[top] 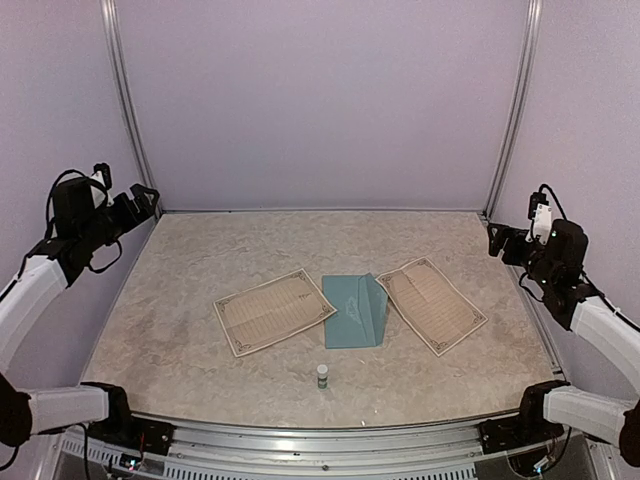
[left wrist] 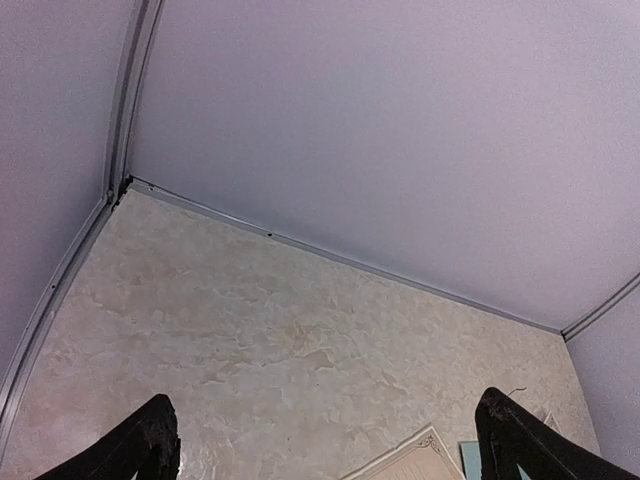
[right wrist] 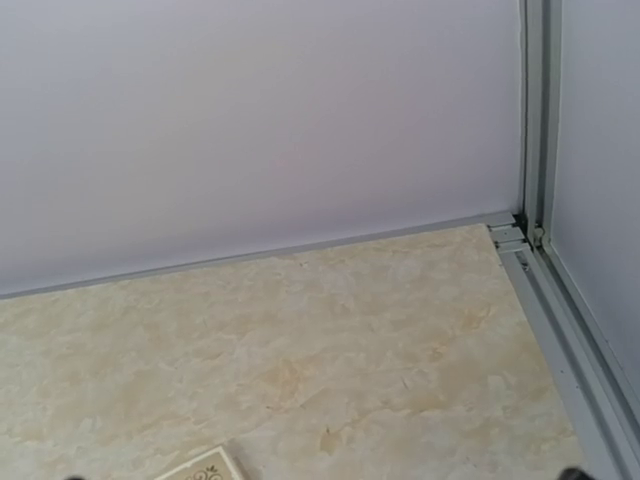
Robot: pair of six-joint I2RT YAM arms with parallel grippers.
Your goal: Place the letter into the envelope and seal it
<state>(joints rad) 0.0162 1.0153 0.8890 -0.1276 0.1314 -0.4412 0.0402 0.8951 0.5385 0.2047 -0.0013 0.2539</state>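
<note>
The teal-blue envelope lies mid-table with its pointed flap raised. A cream lined letter lies flat to its left and a second cream sheet to its right. My left gripper hangs open high over the table's far left edge, well away from the papers. In the left wrist view its black fingers stand wide apart, with the left letter's corner and a sliver of the envelope between them. My right gripper hovers open at the far right edge, holding nothing. The right wrist view shows only a letter corner.
A small glue stick stands upright in front of the envelope, near the table's front edge. Pale walls with metal rails enclose the marbled table at the back and on both sides.
</note>
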